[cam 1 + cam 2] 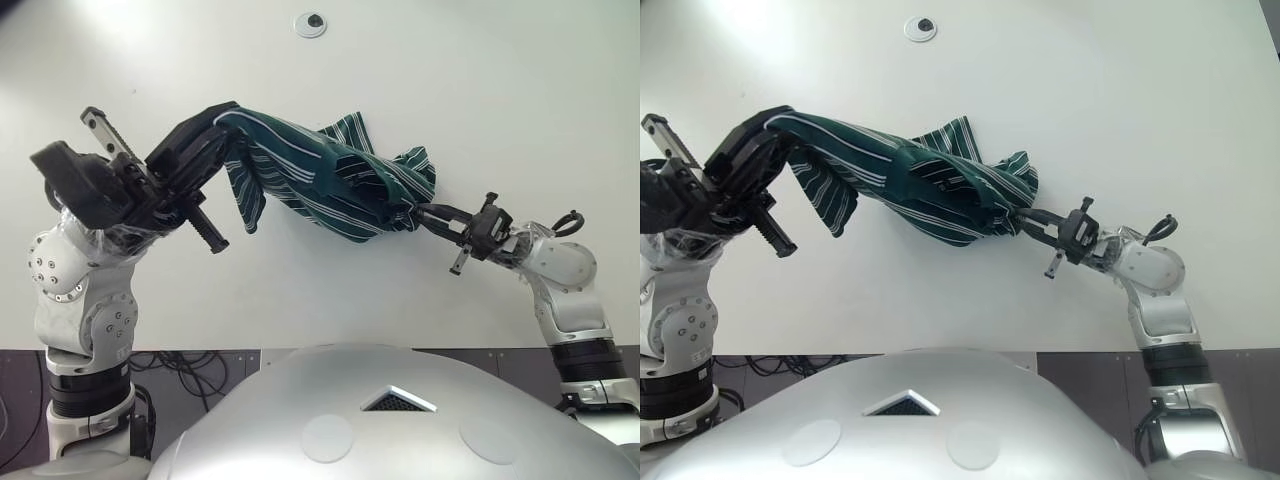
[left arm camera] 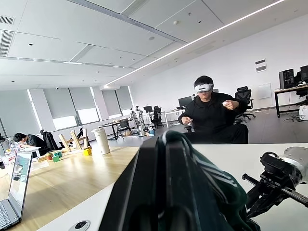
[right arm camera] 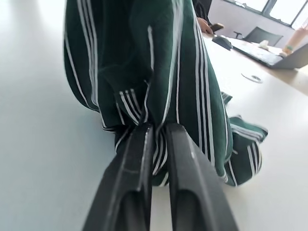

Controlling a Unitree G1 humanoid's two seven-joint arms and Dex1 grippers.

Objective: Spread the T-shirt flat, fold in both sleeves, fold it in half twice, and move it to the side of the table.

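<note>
Tightly closed, left pincer (image 1: 220, 125) and right pincer (image 1: 424, 212) hold the T-shirt (image 1: 330, 178) over the table (image 1: 500, 90), grommet (image 1: 310, 24) beyond.

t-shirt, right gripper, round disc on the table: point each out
T-shirt (image 1: 330, 180): left eye view, bunched striped middle.
right gripper (image 1: 422, 212): left eye view, fingertips pinching the cloth.
round disc (image 1: 311, 24): left eye view, its centre.
</note>
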